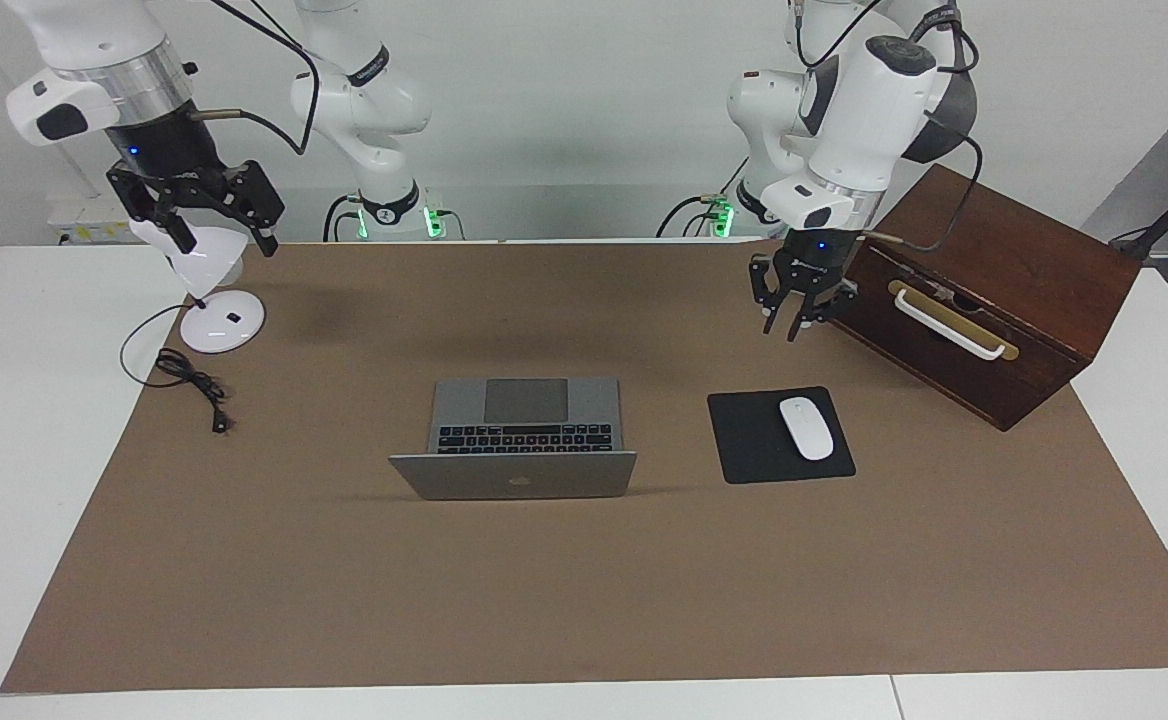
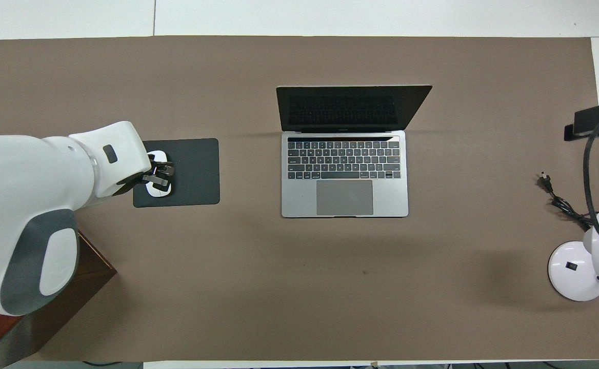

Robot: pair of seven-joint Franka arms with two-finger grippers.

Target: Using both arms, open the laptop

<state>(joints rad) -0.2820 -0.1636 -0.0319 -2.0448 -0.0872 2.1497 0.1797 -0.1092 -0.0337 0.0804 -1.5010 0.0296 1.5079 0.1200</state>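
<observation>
Your left gripper [image 1: 794, 325] hangs in the air beside the wooden box [image 1: 994, 300], fingers narrowly apart, holding nothing. Your right gripper [image 1: 212, 215] is spread wide over the white desk lamp [image 1: 216, 300]. The laptop [image 1: 524, 435] sits open mid-table, mouse pad [image 1: 744, 440] beside it toward the left arm's end.

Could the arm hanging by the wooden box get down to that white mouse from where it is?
Probably yes. The left end effector hangs in the air near the white mouse, nothing between them.
</observation>
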